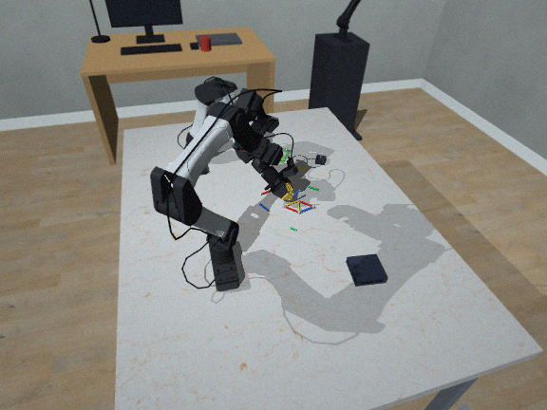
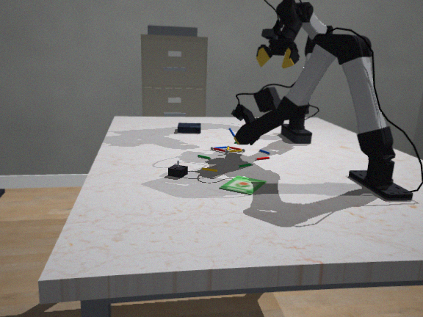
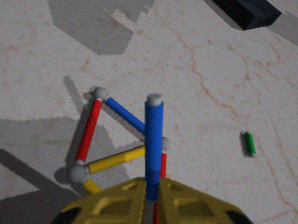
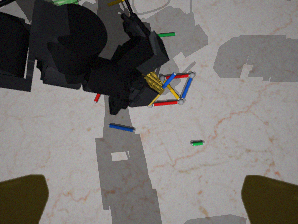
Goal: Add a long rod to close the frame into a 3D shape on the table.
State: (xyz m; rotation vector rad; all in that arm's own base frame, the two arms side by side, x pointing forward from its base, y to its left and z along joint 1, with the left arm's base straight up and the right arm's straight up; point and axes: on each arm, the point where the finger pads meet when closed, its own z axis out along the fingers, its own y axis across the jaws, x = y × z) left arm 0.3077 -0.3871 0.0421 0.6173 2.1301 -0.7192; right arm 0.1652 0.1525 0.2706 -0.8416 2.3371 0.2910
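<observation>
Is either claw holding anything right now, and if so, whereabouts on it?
The left claw grips a blue rod near one end; the right claw holds nothing.

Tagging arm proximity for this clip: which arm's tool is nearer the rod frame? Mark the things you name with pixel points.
Left: its tool point(image 1: 289, 195) point(image 3: 152, 187) is just above the frame point(image 1: 292, 209) point(image 2: 219, 150) point(image 3: 89, 132) point(image 4: 166, 104); the right tool point(image 2: 275, 62) hangs higher.

The pale, orange-veined desk point(image 1: 285, 346) point(image 2: 183, 227) carries a flat frame of colored rods and steel balls point(image 1: 292, 209) point(image 2: 219, 150) point(image 3: 90, 131) point(image 4: 165, 104). Loose rods lie around it (green, blue, red and yellow ones), plus a green patterned square point(image 2: 229, 186), a small black box point(image 1: 321, 159) point(image 2: 178, 171) and a dark flat box point(image 1: 367, 270) point(image 2: 189, 128) point(image 3: 250, 13).
</observation>
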